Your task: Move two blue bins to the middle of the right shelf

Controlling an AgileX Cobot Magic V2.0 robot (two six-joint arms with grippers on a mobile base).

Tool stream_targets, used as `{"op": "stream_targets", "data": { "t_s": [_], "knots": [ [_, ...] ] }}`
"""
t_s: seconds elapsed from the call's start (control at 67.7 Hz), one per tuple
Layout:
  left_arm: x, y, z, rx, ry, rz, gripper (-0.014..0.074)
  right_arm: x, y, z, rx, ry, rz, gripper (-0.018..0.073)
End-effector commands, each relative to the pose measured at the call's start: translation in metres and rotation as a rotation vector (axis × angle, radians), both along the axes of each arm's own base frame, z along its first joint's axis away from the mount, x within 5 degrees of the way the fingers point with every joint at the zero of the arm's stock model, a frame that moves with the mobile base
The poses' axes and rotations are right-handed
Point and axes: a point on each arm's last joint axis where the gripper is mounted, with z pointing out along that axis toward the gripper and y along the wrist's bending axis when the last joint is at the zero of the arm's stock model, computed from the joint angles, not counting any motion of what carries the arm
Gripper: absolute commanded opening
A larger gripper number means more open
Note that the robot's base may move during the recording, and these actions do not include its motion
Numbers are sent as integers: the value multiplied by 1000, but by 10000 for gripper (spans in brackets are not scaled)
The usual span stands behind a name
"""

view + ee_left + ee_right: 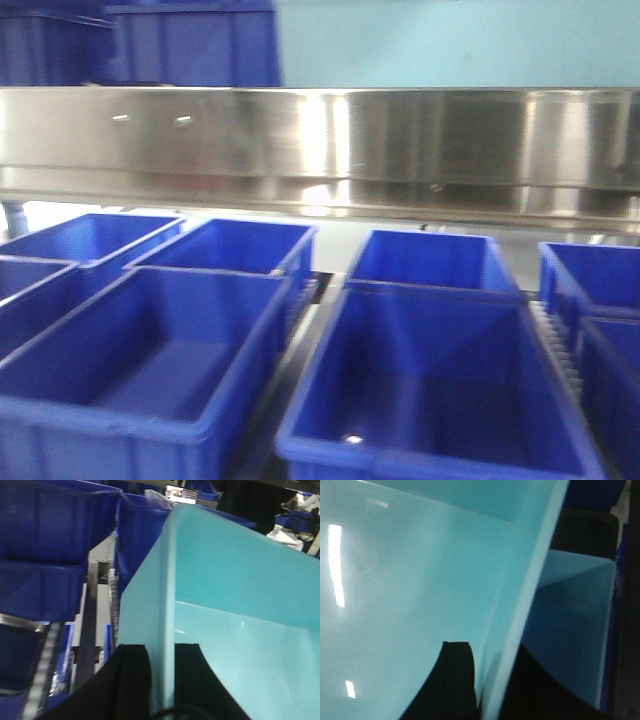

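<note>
left claw (160,649) straddles wall of pale blue bin (240,580); rim runs ahead

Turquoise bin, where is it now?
Left wrist view: the turquoise bin is gripped at its wall by the left hand, dark blue bins on its left.

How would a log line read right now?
left gripper: clamped on teal bin wall | right gripper: clamped on teal bin wall | front: dark blue bins shelved
</note>
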Motion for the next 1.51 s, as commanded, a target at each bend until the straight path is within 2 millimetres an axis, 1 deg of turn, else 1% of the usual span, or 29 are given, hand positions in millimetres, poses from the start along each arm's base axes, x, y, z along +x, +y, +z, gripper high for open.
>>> {"op": "stream_targets", "data": {
  "t_s": [0.0,1.491],
  "knots": [
    [-10,6,21,-102,-92,-3,-111,-1,-7,3,-68,-29,-15,-152],
    [-10,6,21,-102,-92,-3,-111,-1,-7,3,-68,-29,-15,-152]
  ]
}}
